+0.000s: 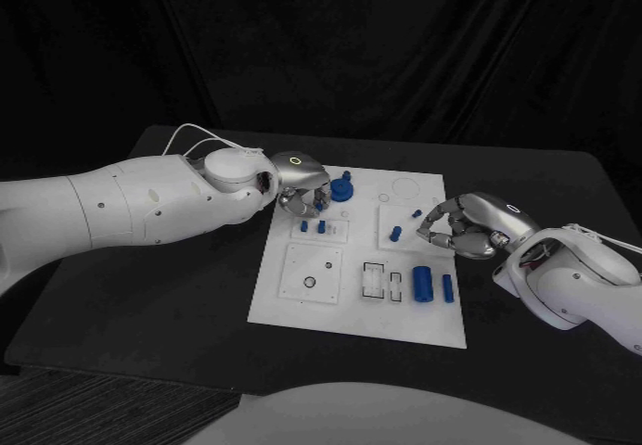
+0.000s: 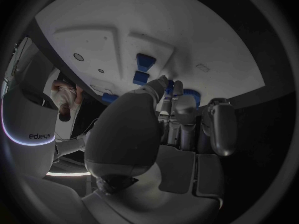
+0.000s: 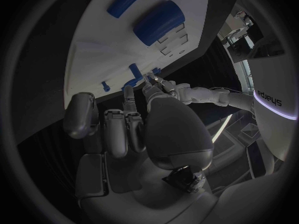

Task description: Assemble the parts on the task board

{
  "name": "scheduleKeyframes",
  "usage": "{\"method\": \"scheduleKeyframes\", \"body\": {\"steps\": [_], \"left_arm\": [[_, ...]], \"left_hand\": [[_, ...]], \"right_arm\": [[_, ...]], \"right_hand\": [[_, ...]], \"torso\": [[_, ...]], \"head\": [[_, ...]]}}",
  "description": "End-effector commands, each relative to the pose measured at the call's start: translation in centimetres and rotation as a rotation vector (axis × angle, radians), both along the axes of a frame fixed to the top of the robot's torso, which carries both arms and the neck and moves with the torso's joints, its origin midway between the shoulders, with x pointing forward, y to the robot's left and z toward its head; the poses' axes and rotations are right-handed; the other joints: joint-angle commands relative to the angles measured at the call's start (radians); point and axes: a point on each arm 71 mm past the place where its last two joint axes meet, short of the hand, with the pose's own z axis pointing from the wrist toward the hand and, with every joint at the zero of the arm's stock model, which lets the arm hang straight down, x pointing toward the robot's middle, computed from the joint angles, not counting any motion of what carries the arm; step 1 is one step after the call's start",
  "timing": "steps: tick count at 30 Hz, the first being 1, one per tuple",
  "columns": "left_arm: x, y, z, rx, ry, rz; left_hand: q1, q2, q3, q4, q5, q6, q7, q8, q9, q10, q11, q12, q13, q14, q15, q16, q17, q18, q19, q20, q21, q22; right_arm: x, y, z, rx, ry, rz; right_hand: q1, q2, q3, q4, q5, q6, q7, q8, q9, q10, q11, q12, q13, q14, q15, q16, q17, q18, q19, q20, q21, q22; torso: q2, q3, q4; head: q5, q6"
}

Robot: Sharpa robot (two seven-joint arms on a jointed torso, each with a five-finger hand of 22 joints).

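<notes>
The white task board (image 1: 351, 320) lies in the middle of the black table. My left hand (image 1: 301, 185) hangs over the board's far left corner, fingertips down beside a round blue part (image 1: 344, 190). In the left wrist view a bit of blue (image 2: 169, 87) shows between its thumb and a finger; whether it is pinched is unclear. Two small blue pegs (image 1: 312, 225) stand just nearer. My right hand (image 1: 468, 225) hovers over the board's right side with half-curled fingers and nothing in it, fingertips close to a small blue piece (image 1: 417, 213). Another peg (image 1: 396, 235) stands beside it.
A thick blue cylinder (image 1: 421, 283) and a thinner blue rod (image 1: 447, 288) lie near the board's front right. White slotted recesses (image 1: 375, 278) and a square panel with a hole (image 1: 311, 275) are at the board's front. Bare black table surrounds the board.
</notes>
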Motion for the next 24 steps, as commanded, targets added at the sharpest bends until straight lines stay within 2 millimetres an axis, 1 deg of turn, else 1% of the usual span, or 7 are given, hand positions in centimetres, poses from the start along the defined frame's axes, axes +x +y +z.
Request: {"method": "scheduleKeyframes", "body": {"steps": [1, 5, 9, 12, 15, 18, 24], "left_arm": [[-0.1, -0.1, -0.4, 0.011, 0.017, -0.003], [0.0, 0.0, -0.5, 0.013, 0.018, 0.003], [0.0, 0.1, -0.5, 0.015, 0.016, 0.013], [0.1, 0.3, -0.5, 0.011, 0.006, 0.024], [0.2, 0.5, -0.4, 0.005, -0.006, 0.035], [0.2, 0.7, -0.3, -0.003, -0.022, 0.044], [0.3, 1.2, 0.1, -0.032, -0.060, 0.044]], "left_hand": [[0.011, 0.011, 0.022, -0.019, -0.007, 0.013, 0.008, -0.001, -0.002, 0.011, -0.004, -0.015, -0.009, 0.007, -0.003, -0.010, -0.007, -0.016, 0.002, 0.002, -0.015, 0.185], [0.010, 0.007, 0.021, -0.020, -0.005, 0.004, 0.007, -0.008, -0.005, 0.006, -0.003, -0.021, -0.011, 0.004, -0.002, -0.013, -0.011, -0.015, 0.000, 0.002, -0.018, 0.184], [-0.002, -0.005, 0.018, -0.014, -0.007, -0.057, -0.009, -0.018, -0.022, -0.012, -0.008, -0.039, -0.019, -0.001, -0.005, -0.020, -0.020, -0.015, -0.002, 0.003, -0.023, 0.183], [-0.044, -0.036, 0.000, 0.006, -0.025, -0.197, -0.063, -0.017, -0.057, -0.089, 0.012, -0.083, -0.035, -0.010, 0.006, -0.030, -0.035, -0.013, -0.009, 0.005, -0.039, 0.180], [-0.052, -0.040, -0.022, 0.008, -0.038, -0.268, -0.077, -0.016, -0.075, -0.132, 0.025, -0.096, -0.035, -0.015, 0.014, -0.034, -0.041, -0.011, -0.012, 0.008, -0.046, 0.178], [-0.050, -0.034, -0.044, 0.009, -0.044, -0.311, -0.087, -0.016, -0.088, -0.151, 0.030, -0.093, -0.027, -0.018, 0.018, -0.035, -0.045, -0.011, -0.013, 0.011, -0.052, 0.178], [-0.044, -0.031, -0.059, 0.012, -0.047, -0.332, -0.096, -0.015, -0.095, -0.159, 0.034, -0.088, -0.021, -0.023, 0.020, -0.041, -0.054, -0.009, -0.016, 0.013, -0.060, 0.176]], "right_arm": [[0.0, -0.1, -0.2, -0.007, 0.010, -0.012], [0.0, -0.1, -0.2, -0.008, 0.011, -0.012], [0.0, -0.1, -0.2, -0.008, 0.011, -0.012], [0.0, -0.1, -0.2, -0.008, 0.012, -0.013], [0.0, -0.1, -0.2, -0.009, 0.012, -0.014], [0.0, -0.2, -0.3, -0.009, 0.013, -0.014], [-0.1, -0.2, -0.3, -0.010, 0.014, -0.016]], "right_hand": [[0.021, 0.011, 0.022, -0.007, 0.022, 0.006, 0.000, 0.015, 0.014, 0.103, -0.009, 0.014, 0.261, 0.078, -0.010, -0.007, 0.172, 0.017, -0.004, 0.000, -0.021, 0.162], [0.021, 0.011, 0.022, -0.007, 0.022, 0.006, 0.000, 0.015, 0.014, 0.103, -0.009, 0.014, 0.261, 0.078, -0.010, -0.007, 0.172, 0.017, -0.004, 0.000, -0.021, 0.162], [0.021, 0.011, 0.022, -0.007, 0.022, 0.006, 0.000, 0.015, 0.014, 0.103, -0.009, 0.014, 0.261, 0.078, -0.010, -0.007, 0.172, 0.017, -0.004, 0.000, -0.021, 0.162], [0.021, 0.011, 0.022, -0.007, 0.022, 0.006, 0.000, 0.015, 0.014, 0.103, -0.009, 0.014, 0.261, 0.078, -0.010, -0.007, 0.172, 0.017, -0.004, 0.000, -0.021, 0.162], [0.021, 0.011, 0.022, -0.007, 0.022, 0.006, 0.000, 0.015, 0.014, 0.103, -0.009, 0.014, 0.261, 0.078, -0.010, -0.007, 0.172, 0.017, -0.004, 0.000, -0.021, 0.162], [0.023, 0.010, 0.023, -0.008, 0.022, 0.006, 0.000, 0.015, 0.014, 0.103, -0.009, 0.014, 0.261, 0.078, -0.010, -0.007, 0.172, 0.017, -0.004, 0.000, -0.020, 0.162], [0.023, 0.010, 0.023, -0.008, 0.022, 0.007, 0.000, 0.015, 0.015, 0.103, -0.009, 0.014, 0.261, 0.077, -0.010, -0.007, 0.171, 0.017, -0.004, 0.000, -0.021, 0.162]], "torso": [[0.000, 0.0000, -0.0003], [0.001, -0.0005, -0.0007], [0.001, -0.0001, -0.0002], [0.001, 0.0000, 0.0002], [0.000, 0.0001, 0.0000], [0.000, -0.0001, 0.0000], [0.000, -0.0003, 0.0002]], "head": [[0.001, 0.000], [0.001, 0.000], [0.000, 0.000], [-0.001, 0.000], [-0.001, 0.000], [0.000, 0.000], [0.001, 0.000]]}}
